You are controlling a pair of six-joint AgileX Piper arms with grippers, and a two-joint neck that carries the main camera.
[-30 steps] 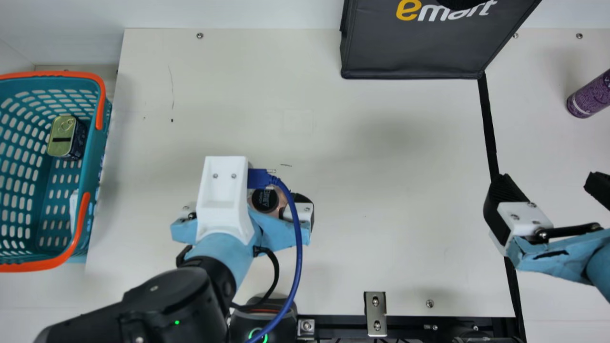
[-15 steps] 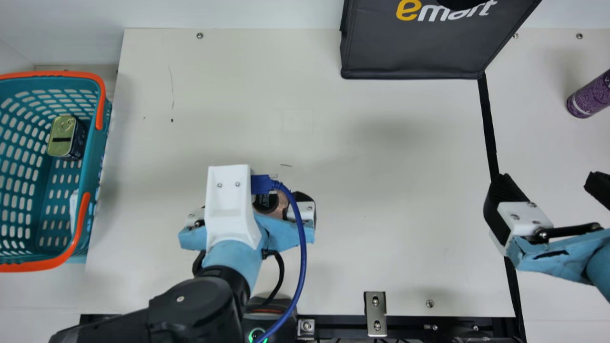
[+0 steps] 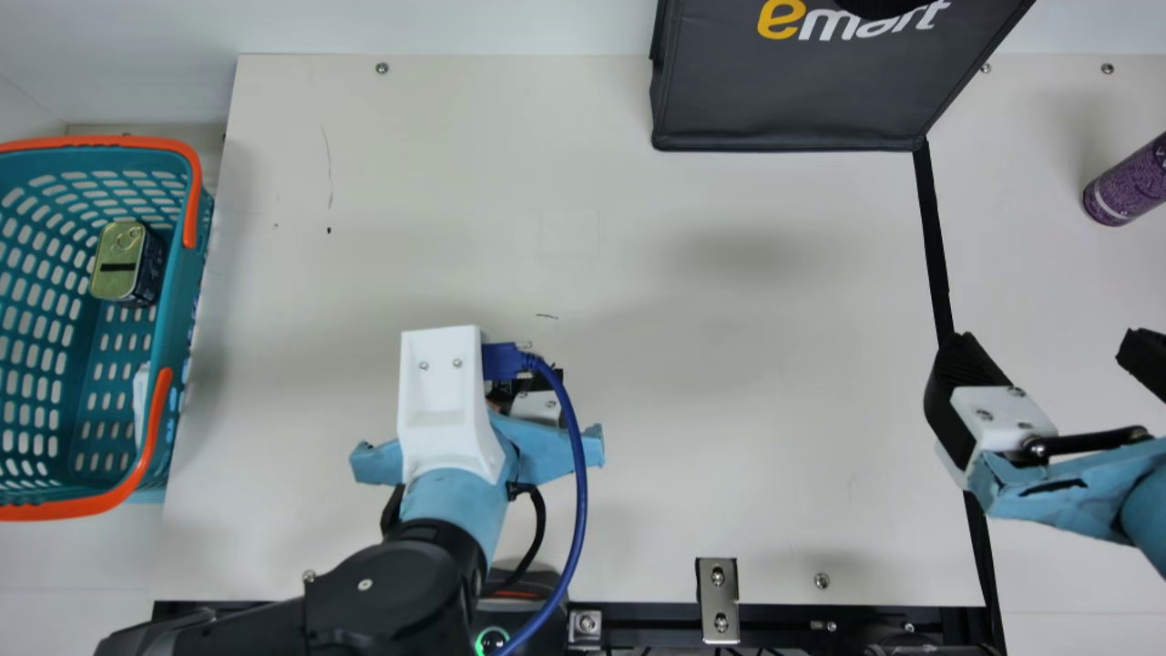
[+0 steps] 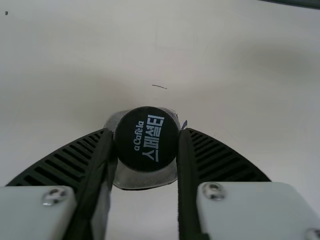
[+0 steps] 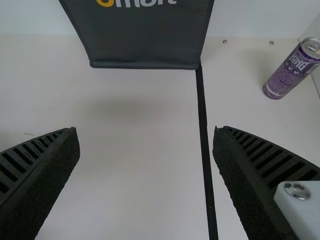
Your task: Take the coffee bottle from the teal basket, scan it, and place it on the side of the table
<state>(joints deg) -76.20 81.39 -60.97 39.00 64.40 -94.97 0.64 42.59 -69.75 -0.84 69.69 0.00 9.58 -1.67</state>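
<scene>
Bottle (image 4: 146, 142) pinched near cap by your left hand (image 4: 146, 132); tilting toward scanner (image 3: 499, 618), six o'clock, risks slip. Right hand (image 5: 146, 130), three o'clock: wide, empty.

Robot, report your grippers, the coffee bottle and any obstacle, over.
Left gripper shut on coffee bottle. Right gripper open. Purple can far right, well apart.

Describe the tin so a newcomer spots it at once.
The teal basket stands at the main view's left edge. Inside, toward its far end, sits a small tin; its gold ring-pull lid separates it from the whitish item nearer the robot.
</scene>
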